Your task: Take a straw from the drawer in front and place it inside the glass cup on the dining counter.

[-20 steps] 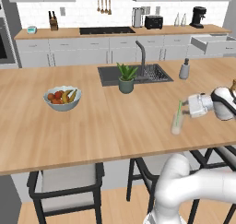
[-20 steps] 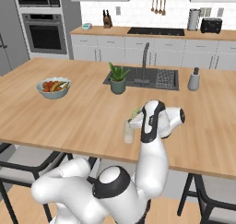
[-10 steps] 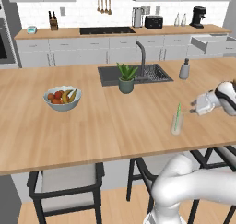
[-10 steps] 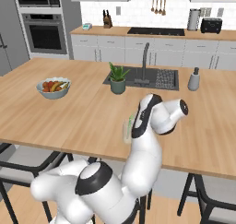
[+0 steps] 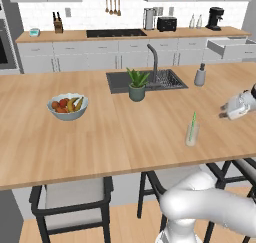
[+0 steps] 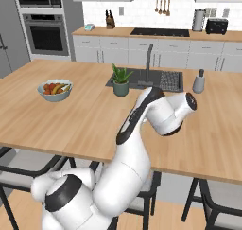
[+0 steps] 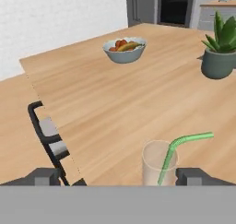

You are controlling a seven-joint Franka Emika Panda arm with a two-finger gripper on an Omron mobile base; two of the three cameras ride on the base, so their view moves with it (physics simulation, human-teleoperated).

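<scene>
The glass cup [image 5: 191, 136] stands on the dining counter [image 5: 125, 137] near its front edge, with the green straw [image 5: 192, 121] upright inside it. My gripper [image 5: 225, 111] hovers to the cup's right, a short way off, open and empty. In the hand view the cup [image 7: 156, 164] sits low between my spread fingertips [image 7: 192, 176], and the straw [image 7: 183, 143] leans out of it with its top bent over. The drawer [image 5: 232, 47] stands pulled open at the back right, under the wall counter. My own arm hides the cup in the right base view.
A fruit bowl [image 5: 67, 107] rests on the counter's left part. A potted plant [image 5: 136, 85] and a dispenser bottle [image 5: 200, 75] stand by the dark sink [image 5: 165, 79]. Dark stools [image 5: 70, 199] are tucked under the front edge.
My gripper has drawn back to the right, away from the cup, staying open. The straw remains standing in the cup.
</scene>
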